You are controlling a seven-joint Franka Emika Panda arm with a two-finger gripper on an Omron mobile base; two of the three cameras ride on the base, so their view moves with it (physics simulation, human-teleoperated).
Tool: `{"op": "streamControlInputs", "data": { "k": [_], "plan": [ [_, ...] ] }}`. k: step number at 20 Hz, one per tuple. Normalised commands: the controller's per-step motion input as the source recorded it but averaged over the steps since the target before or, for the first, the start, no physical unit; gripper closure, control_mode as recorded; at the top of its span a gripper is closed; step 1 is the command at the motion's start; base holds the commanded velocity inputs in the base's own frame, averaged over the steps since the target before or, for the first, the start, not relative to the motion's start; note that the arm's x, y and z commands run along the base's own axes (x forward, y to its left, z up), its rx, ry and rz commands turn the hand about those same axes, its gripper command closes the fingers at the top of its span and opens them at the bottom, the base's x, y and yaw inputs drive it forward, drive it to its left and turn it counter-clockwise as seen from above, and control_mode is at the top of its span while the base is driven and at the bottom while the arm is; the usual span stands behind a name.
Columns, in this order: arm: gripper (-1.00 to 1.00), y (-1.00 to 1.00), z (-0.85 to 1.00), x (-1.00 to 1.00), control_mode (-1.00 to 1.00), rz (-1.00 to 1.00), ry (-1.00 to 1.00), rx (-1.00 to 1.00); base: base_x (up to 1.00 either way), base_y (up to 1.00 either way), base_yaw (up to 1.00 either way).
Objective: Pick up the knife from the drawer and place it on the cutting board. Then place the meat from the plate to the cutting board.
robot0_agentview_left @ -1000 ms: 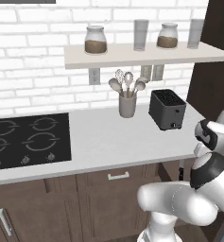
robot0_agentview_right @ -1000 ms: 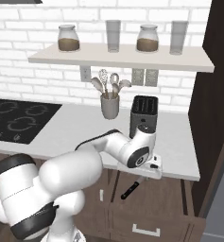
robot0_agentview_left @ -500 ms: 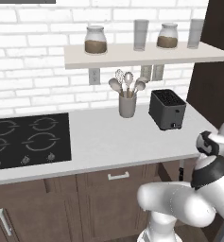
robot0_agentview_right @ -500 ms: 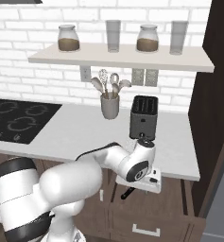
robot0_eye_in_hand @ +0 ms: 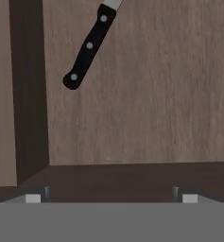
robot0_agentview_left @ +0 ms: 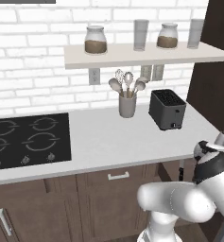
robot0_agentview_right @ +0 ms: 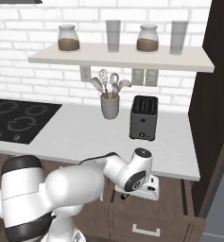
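The knife [robot0_eye_in_hand: 89,47] lies on the wooden floor of the open drawer [robot0_eye_in_hand: 156,104], its black riveted handle slanting down to the left in the hand view and its grey blade running off the top edge. My gripper [robot0_eye_in_hand: 111,198] hangs above the drawer, open, with nothing between its fingertips [robot0_eye_in_hand: 33,198]; the knife is well ahead of them. In the right base view my white hand [robot0_agentview_right: 144,188] sits low under the counter edge, over the drawer. The cutting board, the meat and the plate are out of view.
A dark drawer wall [robot0_eye_in_hand: 30,94] runs along the left of the hand view. On the counter stand a black toaster [robot0_agentview_right: 143,118] and a utensil holder [robot0_agentview_right: 110,105], with a cooktop [robot0_agentview_left: 23,142] at left. A tall dark cabinet [robot0_agentview_right: 217,118] bounds the right.
My arm has sunk lower, bringing the hand down below the counter edge toward the drawer. The jaws have stayed open.
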Motion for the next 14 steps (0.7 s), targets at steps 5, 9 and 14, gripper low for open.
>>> {"op": "streamControlInputs", "data": {
  "k": [5, 9, 14],
  "plan": [
    [-1.00, 0.00, -0.30, 0.00, -1.00, 0.00, 0.00, 0.00, 0.00, 0.00, 0.00],
    [-1.00, 0.00, -0.32, 0.00, -1.00, 0.00, 0.00, 0.00, 0.00, 0.00, 0.00],
    [-1.00, 0.00, -0.26, 0.00, -1.00, 0.00, 0.00, 0.00, 0.00, 0.00, 0.00]
  ]
}}
